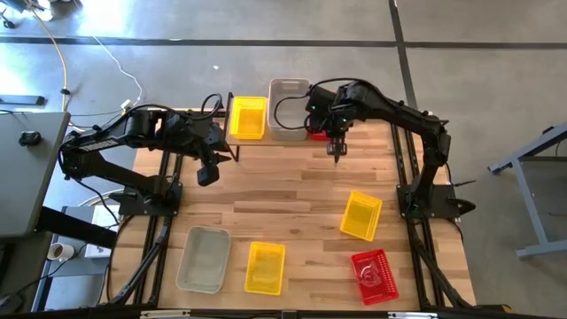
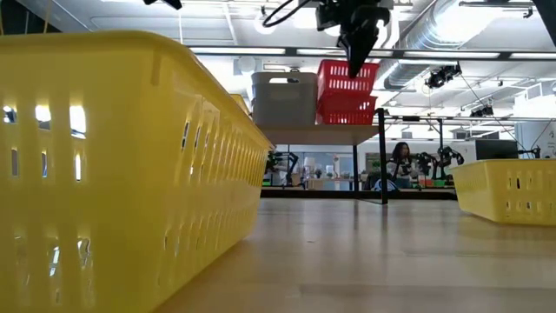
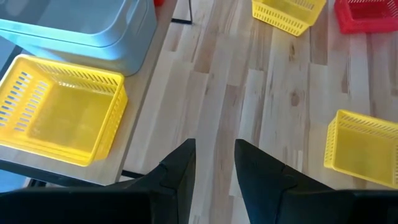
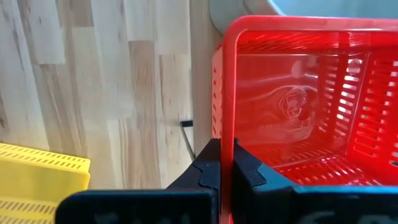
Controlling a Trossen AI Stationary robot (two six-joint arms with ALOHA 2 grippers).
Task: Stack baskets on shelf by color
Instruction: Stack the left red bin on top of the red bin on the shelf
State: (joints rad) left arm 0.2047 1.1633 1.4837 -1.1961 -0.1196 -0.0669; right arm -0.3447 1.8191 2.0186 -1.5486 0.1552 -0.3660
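The shelf (image 2: 321, 133) stands at the table's far edge. On it sit a yellow basket (image 1: 247, 118), a grey-white basket (image 1: 289, 111) and two red baskets, one nested in the other (image 2: 346, 109). My right gripper (image 1: 337, 146) is above the shelf's near side, shut on the upper red basket (image 4: 298, 106). My left gripper (image 3: 214, 165) is open and empty above the table, just in front of the shelf's left end. On the table lie a grey-white basket (image 1: 204, 259), two yellow baskets (image 1: 265, 268) (image 1: 361, 215) and a red basket (image 1: 375, 276). My right gripper pinches the upper red basket's wall at its rim (image 4: 227, 134), on the side toward the table's near edge, with one finger inside the basket and one outside. The fingers come from above, pointing down. The basket sits nested in the lower red basket on the shelf.
The yellow basket at the table's near edge fills the left of the low view (image 2: 113, 174). Bare tabletop lies between the shelf and the loose baskets (image 1: 283, 182). Cables hang by the right arm above the grey-white basket. A person sits far off in the room behind (image 2: 401, 161).
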